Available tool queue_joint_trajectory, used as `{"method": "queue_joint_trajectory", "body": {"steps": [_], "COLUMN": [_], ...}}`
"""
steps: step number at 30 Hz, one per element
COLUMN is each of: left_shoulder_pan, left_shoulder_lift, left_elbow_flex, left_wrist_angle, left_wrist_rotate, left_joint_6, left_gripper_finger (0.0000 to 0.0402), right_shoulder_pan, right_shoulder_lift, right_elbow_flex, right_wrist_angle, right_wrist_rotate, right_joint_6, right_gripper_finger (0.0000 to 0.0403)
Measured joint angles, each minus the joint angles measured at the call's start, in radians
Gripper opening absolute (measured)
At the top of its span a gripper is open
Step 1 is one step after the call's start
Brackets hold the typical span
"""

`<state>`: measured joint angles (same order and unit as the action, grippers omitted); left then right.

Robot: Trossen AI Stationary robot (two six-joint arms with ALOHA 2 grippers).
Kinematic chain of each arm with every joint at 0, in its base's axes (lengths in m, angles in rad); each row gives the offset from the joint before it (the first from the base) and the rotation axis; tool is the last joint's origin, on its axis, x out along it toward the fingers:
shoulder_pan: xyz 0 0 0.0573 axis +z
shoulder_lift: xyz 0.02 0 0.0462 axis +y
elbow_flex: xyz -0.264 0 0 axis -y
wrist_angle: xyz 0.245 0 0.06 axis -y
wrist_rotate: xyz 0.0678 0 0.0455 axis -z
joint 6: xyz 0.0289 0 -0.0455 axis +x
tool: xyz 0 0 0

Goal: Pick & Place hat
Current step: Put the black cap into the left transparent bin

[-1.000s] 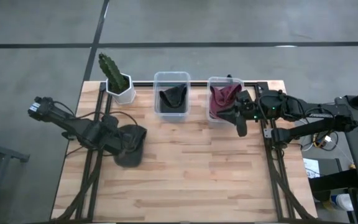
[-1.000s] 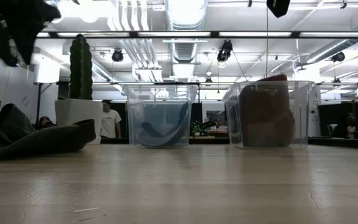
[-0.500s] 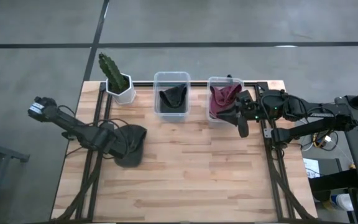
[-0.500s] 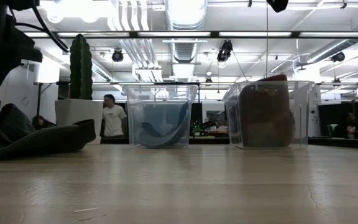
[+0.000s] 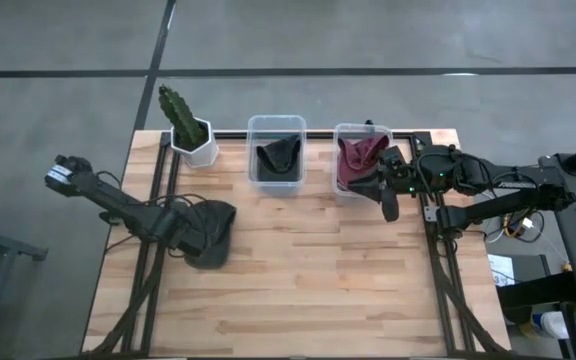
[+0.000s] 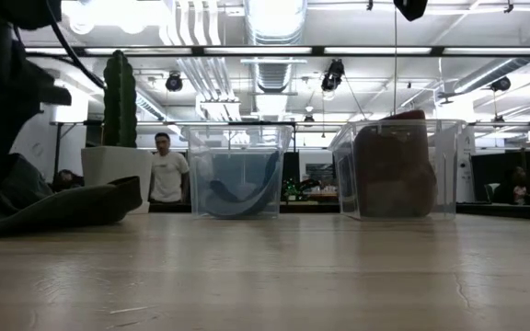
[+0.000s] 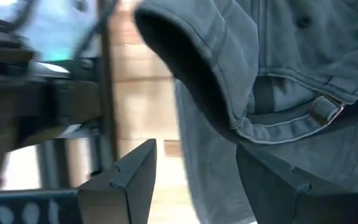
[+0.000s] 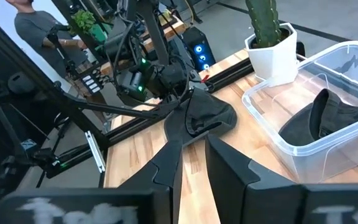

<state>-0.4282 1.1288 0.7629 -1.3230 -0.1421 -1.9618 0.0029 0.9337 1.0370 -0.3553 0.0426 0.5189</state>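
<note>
Overhead, a wooden table (image 5: 298, 270) with two clear bins and a potted cactus (image 5: 185, 125) along the far edge. Dark grey hat (image 5: 211, 232) lying on the left part of the table, well apart from both bins. Left gripper (image 5: 186, 232) down at the hat's left edge, fingers spread apart, seen in its wrist view with the hat's brim and buckled back strap (image 7: 321, 109) just ahead and nothing between the fingers. Appears to be the approach-and-grasp step: hat not yet gripped or lifted.

Middle bin (image 5: 276, 150) already holding a dark hat (image 5: 279, 155); right bin (image 5: 360, 158) holding a maroon hat (image 5: 358, 158). Right gripper (image 5: 389, 200) waiting just beside the right bin, fingers slightly parted, holding nothing.

Next move likely calls for easing the left fingers around the brim's fold, closing on the fabric, then lifting clear and carrying toward a bin. Soft cloth may slip or drag if pinched too shallowly. A person (image 6: 167, 169) standing in the room far behind the table.
</note>
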Motion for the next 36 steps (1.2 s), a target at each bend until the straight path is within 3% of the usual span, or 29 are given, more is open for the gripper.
{"method": "queue_joint_trajectory", "body": {"steps": [6,20,25,31,36], "left_shoulder_pan": [0.001,0.0,0.0,0.001,0.0], "left_shoulder_lift": [-0.001,0.007,0.046,0.149,0.202], "left_elbow_flex": [-0.085,-0.085,-0.122,-0.211,-0.201], "left_wrist_angle": [0.155,0.161,0.358,0.719,0.752], "left_wrist_rotate": [-0.01,-0.088,-0.138,-0.155,-0.184], "left_joint_6": [-0.015,-0.063,-0.047,-0.031,-0.03], "left_gripper_finger": [0.0213,0.0213,0.0208,0.0158,0.0084], "right_shoulder_pan": [0.0,0.001,0.002,0.002,0.002], "right_shoulder_lift": [0.0,0.0,0.0,0.0,0.0], "right_elbow_flex": [0.0,-0.003,-0.003,-0.003,-0.003], "right_wrist_angle": [0.0,-0.001,-0.001,-0.001,-0.001], "right_wrist_rotate": [0.0,-0.019,-0.021,-0.024,-0.024], "right_joint_6": [0.007,0.032,0.032,0.032,0.032], "right_gripper_finger": [0.0075,0.0069,0.0077,0.0079,0.007]}}
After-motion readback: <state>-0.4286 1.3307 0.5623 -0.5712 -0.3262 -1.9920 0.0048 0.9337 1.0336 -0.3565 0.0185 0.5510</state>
